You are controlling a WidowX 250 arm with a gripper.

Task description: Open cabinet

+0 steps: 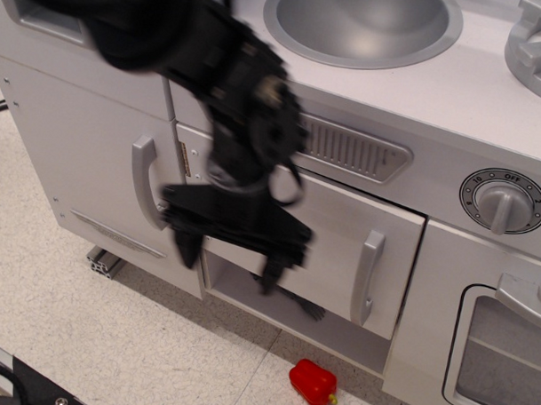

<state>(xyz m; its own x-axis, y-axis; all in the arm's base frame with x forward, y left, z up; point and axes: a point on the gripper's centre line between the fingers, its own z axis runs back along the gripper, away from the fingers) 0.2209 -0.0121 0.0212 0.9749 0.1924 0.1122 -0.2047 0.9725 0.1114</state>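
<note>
I see the black end effector blurred at centre frame, fingers spread, holding nothing. The white square cabinet door sits shut, centre-right, its silver-grey bar handle well apart. Risk, in my judgement: the fingers strike the door panel instead of the handle.

My gripper is showing matt black plastic, blurred. Behind it the cabinet door is looking smooth, satin white, its bar handle silver-grey. Below me a glossy red toy pepper is lying on speckled flooring.
</note>
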